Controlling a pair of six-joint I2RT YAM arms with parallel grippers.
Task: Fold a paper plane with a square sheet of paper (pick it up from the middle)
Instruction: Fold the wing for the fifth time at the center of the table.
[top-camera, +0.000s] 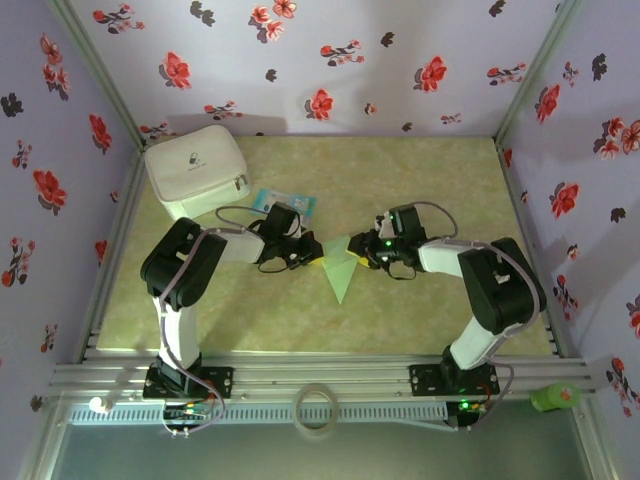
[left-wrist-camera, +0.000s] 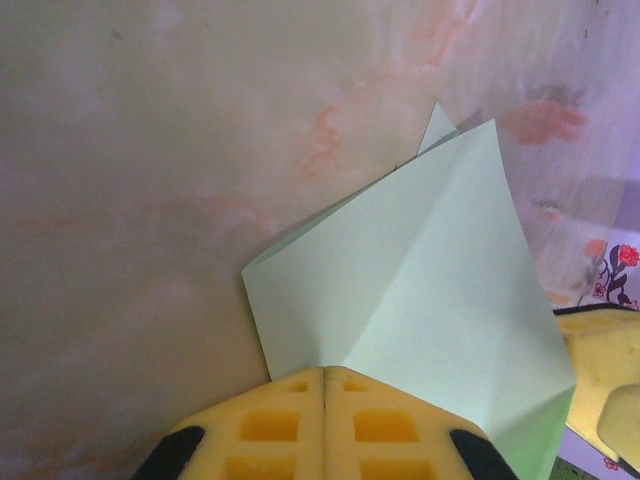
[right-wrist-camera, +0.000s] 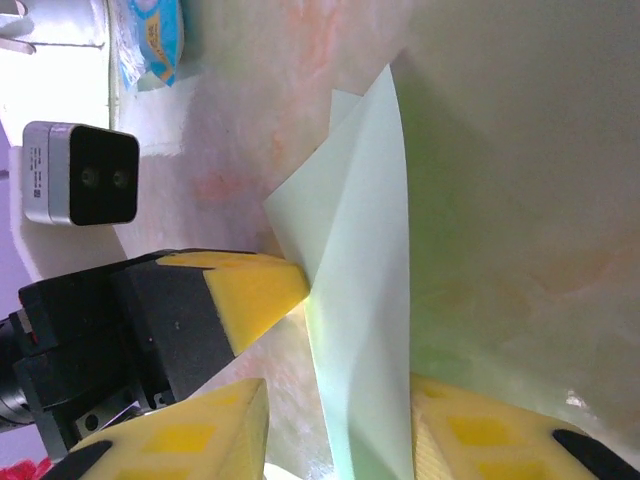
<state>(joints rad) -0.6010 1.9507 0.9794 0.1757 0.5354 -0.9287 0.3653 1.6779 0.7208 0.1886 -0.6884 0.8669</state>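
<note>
Now | left end effector (left-wrist-camera: 325, 385): pads together, tip on sheet (left-wrist-camera: 420, 300) edge, likely pinning it down | right end effector (right-wrist-camera: 338, 410): jaws apart, sheet running between them, probably readying a crease | sheet: mid-tabletop (top-camera: 430, 180) between both, thin matte mint paper, folded to a pointed wedge | tabletop: mottled beige

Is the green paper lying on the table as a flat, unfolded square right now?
No, the top view shows the square sheet of paper folded into a narrow, sharply pointed triangle rather than a square.
</note>
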